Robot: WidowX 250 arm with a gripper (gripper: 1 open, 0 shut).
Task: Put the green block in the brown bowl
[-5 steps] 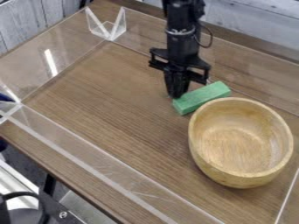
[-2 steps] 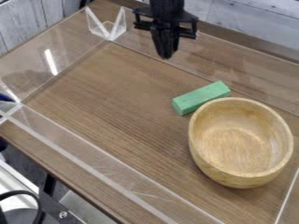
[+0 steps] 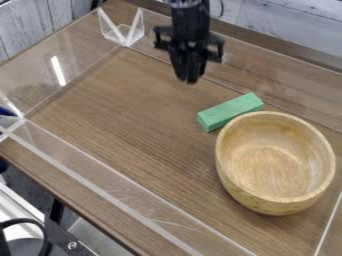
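We see the bench [image 3: 120, 130], wood grain, clear walls. Brown bowl [image 3: 275, 161] at 4 o'clock holds nothing. Claw [image 3: 191, 73] at 12 sits lower than a moment ago, tips together, gripping nothing. Green block [image 3: 231, 112], matte, flat, lies unmoved just off the bowl's 11 o'clock rim.

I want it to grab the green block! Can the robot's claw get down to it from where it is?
Probably yes. The gripper hangs apart from the green block, whose top is uncovered; only the brown bowl sits close beside it.
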